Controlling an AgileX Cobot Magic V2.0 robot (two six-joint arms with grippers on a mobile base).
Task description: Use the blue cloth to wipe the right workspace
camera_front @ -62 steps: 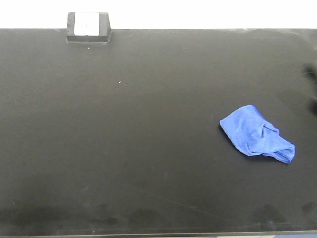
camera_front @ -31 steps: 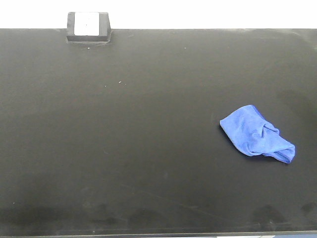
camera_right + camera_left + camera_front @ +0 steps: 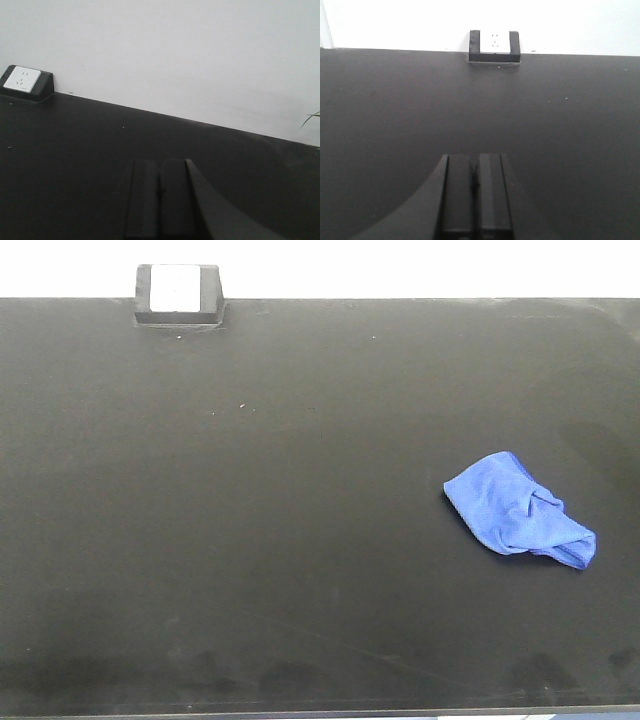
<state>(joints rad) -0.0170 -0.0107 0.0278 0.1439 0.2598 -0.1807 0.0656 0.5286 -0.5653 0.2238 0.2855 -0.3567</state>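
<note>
Lying crumpled on the wide flat matte black surface (image 3: 250, 540), the small bright royal-blue fabric cloth (image 3: 518, 510) sits toward the right side of the front-facing view, somewhat nearer the front edge than the back, and nothing touches it. Its body is bunched into an uneven lump: the left part spreads fairly broad and smooth, with a fine woven texture showing, while the right part gathers into folds and tapers to a narrow rolled end that points down and to the right. A thin darker blue hem runs along its upper edge and around that rolled tip, and a faint shadow lies under its lower rim. In the left wrist view the left gripper (image 3: 475, 192) is held well above bare black surface with its two dark fingers pressed together, no gap between them and nothing held. In the right wrist view the right gripper (image 3: 160, 197) shows the same closed, empty stance above bare surface; the cloth appears in neither wrist view. Farther back, at the rear edge against the white wall (image 3: 200, 50), stands a small black box with a white socket-like label (image 3: 178, 292), well apart from the cloth, toward the left.
</note>
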